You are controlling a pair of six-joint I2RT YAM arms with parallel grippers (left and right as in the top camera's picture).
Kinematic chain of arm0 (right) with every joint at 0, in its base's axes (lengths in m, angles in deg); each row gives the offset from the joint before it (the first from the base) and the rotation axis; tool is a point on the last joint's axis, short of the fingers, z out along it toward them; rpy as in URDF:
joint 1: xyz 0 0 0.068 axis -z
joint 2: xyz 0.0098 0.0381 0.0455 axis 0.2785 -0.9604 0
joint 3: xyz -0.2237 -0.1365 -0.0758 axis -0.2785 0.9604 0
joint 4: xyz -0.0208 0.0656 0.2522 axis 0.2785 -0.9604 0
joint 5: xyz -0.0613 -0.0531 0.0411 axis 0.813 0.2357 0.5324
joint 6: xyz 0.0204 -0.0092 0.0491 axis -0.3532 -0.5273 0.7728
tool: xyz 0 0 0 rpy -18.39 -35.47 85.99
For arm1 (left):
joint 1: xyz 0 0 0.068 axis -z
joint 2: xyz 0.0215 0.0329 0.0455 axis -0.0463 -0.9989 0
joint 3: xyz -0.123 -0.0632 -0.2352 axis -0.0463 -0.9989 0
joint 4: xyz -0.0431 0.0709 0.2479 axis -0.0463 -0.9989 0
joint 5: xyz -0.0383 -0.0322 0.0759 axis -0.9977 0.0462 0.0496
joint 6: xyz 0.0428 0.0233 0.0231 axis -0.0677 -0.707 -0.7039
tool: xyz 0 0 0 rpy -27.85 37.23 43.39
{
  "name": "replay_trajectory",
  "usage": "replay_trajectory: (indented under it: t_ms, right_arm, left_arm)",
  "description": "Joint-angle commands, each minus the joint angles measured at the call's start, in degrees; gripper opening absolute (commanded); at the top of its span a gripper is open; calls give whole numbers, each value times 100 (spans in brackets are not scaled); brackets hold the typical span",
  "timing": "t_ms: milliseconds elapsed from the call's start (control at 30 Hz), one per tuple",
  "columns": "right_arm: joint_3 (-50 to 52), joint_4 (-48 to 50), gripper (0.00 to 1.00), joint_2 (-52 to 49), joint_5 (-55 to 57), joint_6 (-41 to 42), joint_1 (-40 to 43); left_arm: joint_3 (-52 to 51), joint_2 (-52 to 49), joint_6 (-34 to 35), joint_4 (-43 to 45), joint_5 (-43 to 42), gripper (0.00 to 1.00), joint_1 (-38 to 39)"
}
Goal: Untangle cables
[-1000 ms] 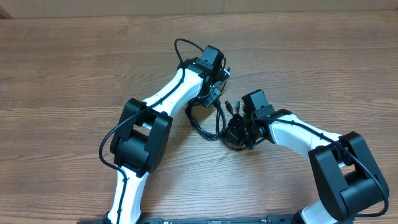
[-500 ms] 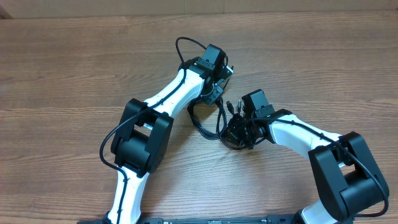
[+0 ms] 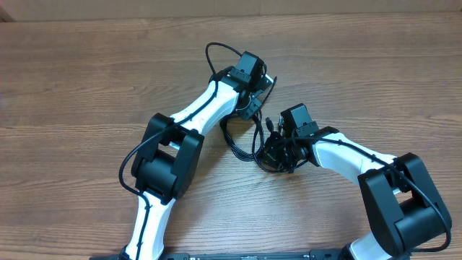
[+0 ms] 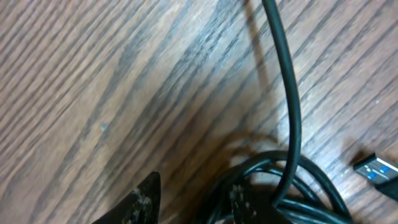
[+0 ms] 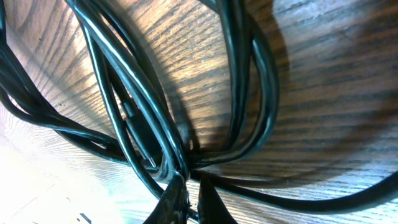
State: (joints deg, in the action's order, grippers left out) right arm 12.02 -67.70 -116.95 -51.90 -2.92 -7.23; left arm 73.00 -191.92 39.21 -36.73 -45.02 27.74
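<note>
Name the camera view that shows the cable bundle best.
Overhead: it shows nearly the whole cable bundle on the table, loops and all. The left wrist shows only a few strands and one plug; the right wrist, just crossing strands up close.

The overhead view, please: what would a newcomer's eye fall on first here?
The tangle of black cables in the middle of the wooden table draws the eye first. The left gripper and the right gripper are both down at it, and the right one's fingers are pinched shut where several strands bunch together. A blue-tipped plug lies on the wood beside the loops.
</note>
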Motion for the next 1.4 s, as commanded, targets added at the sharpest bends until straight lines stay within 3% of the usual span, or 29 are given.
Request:
replay_trajectory:
  t_ms: [0,100,233,433,567,700,933,1100,1167,1367]
  right_arm:
    - [85,-44,5,-81,136,-35,-35]
    - [85,-44,5,-81,136,-35,-35]
    - [85,-48,5,-81,138,-37,-35]
    - [85,-66,5,-81,140,-35,-35]
    - [85,-68,5,-81,142,-35,-35]
    - [85,-63,5,-81,146,-35,-35]
    - [85,-63,5,-81,162,-33,-35]
    - [61,94,4,-76,74,-68,-31]
    - [-125,144,4,-55,-293,-472,72]
    - [-868,-105,24,-4,-520,-1082,162]
  left_arm:
    - [79,-376,-2,114,2,38,28]
    - [79,-485,114,234,129,38,42]
    - [79,-533,949,538,1165,36,-20]
    - [79,-533,1873,691,1720,38,-466]
    - [79,-533,2398,614,1427,39,-946]
    - [79,-533,2400,396,584,39,-1403]
    - [79,-535,2621,-98,468,38,-1976]
    - [79,-538,2232,-310,22,38,-2048]
    - [79,-538,2107,-424,-201,37,-2000]
    - [79,-538,2098,-789,-487,36,-1700]
